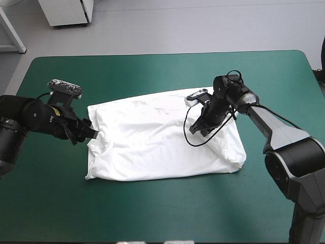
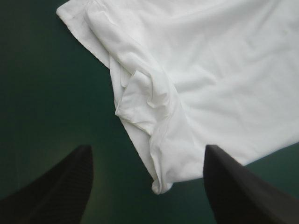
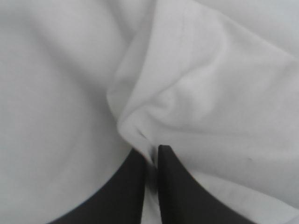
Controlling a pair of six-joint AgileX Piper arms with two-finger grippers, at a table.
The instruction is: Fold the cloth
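High view is showing the T-shirt lying spread across the middle of the cover, a broad white sheet reaching from the left gripper to just past the right gripper. Its right part is lying doubled over in a thicker layer, ending in a rounded corner toward the table's near right. Its left edge is bunching into a few creases.

The left gripper is showing at that left edge, with teal-green showing all around it. In the left wrist view its black fingers are standing wide apart, holding nothing. A narrow end of the shirt's hem is showing near them, and a rumpled flap of fabric is lying just ahead. The left-hand finger is clear of the fabric; whether the right-hand one is touching it is not clear.

The right gripper is pointing down onto the shirt's right part, near the far edge of the doubled layer. In the right wrist view its fingers are pressing almost together with a thin pinch of white fabric between them — clamped on the shirt. From the fingertips the fabric is puckering into a raised ridge, with soft folds fanning away on both sides. White is filling everything around this gripper — no cover is showing there.
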